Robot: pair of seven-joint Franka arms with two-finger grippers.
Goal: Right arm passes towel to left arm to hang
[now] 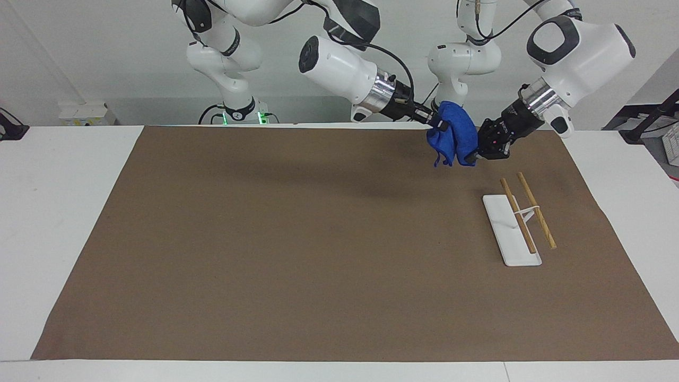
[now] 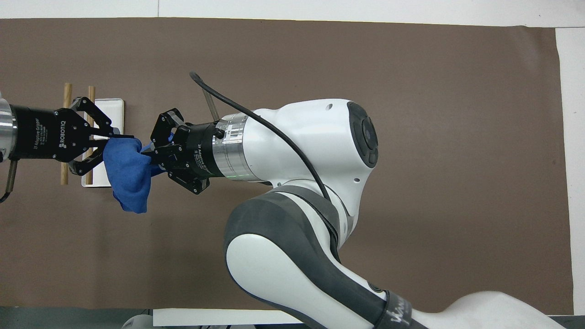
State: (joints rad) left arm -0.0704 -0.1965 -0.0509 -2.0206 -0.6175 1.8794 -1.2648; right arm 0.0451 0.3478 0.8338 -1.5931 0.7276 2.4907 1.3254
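Observation:
The blue towel hangs bunched in the air between both grippers, over the brown mat about midway between the robots' edge and the far edge. My right gripper reaches across toward the left arm's end and stays shut on one side of the towel. My left gripper is shut on the towel's other side, its fingertips pinched into the cloth. The lower part of the towel droops free below both grips.
A white rack base carrying two wooden rods stands on the brown mat, farther from the robots than the towel. White table surrounds the mat.

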